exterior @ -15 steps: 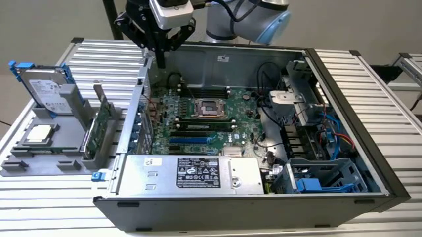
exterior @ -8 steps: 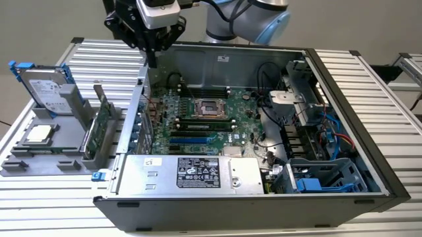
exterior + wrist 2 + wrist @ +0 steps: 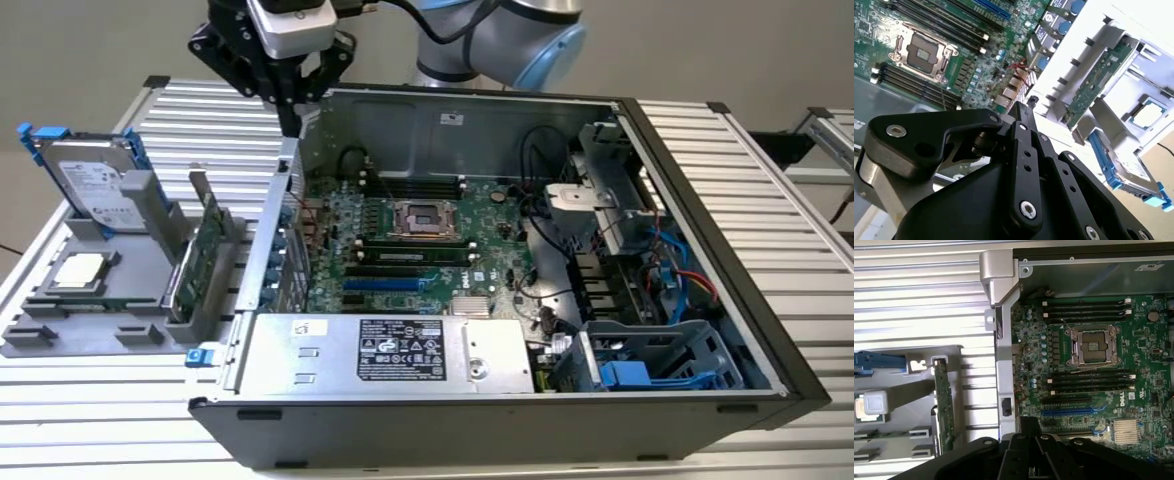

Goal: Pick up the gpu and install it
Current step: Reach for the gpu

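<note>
The gpu (image 3: 200, 255) stands on edge in a grey holder (image 3: 94, 320) on the exterior view's left, beside the open computer case (image 3: 694, 230). In both wrist views it shows as a thin green board (image 3: 1098, 80) (image 3: 943, 405). My gripper (image 3: 290, 118) hangs above the case's rear corner, higher than the card and apart from it. The black fingers (image 3: 1023, 112) lie together with nothing between them. They also show near the motherboard's edge (image 3: 1030, 424).
A silver hard drive with blue rails (image 3: 96, 185) and a square CPU chip (image 3: 78, 272) share the holder. Inside the case lie the green motherboard (image 3: 400, 255), its empty CPU socket (image 3: 424, 218), a power supply (image 3: 387, 350) and drive bays (image 3: 641, 360). Ribbed aluminium tabletop (image 3: 761, 160) surrounds everything.
</note>
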`<state>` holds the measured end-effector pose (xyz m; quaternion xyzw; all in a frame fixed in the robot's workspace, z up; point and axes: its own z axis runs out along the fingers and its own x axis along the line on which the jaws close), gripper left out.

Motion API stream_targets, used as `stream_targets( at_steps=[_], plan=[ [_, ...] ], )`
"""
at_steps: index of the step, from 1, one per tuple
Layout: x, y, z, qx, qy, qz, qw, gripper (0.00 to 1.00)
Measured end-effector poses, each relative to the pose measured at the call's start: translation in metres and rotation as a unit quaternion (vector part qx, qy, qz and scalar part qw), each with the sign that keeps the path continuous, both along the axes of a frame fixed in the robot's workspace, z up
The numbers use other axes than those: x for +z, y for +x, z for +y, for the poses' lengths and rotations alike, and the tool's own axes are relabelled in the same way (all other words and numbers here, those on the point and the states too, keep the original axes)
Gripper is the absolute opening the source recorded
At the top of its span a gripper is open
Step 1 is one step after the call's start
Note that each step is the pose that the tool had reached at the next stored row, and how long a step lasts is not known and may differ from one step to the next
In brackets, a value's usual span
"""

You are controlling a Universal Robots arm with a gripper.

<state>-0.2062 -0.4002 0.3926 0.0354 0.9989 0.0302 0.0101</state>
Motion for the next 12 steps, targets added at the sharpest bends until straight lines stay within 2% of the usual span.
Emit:
stream_targets(
  at_steps=[12],
  plan=[
    [0.0,-0.0262,-0.002,0.0,0.0016,0.0,1.0,0.0]
  ],
)
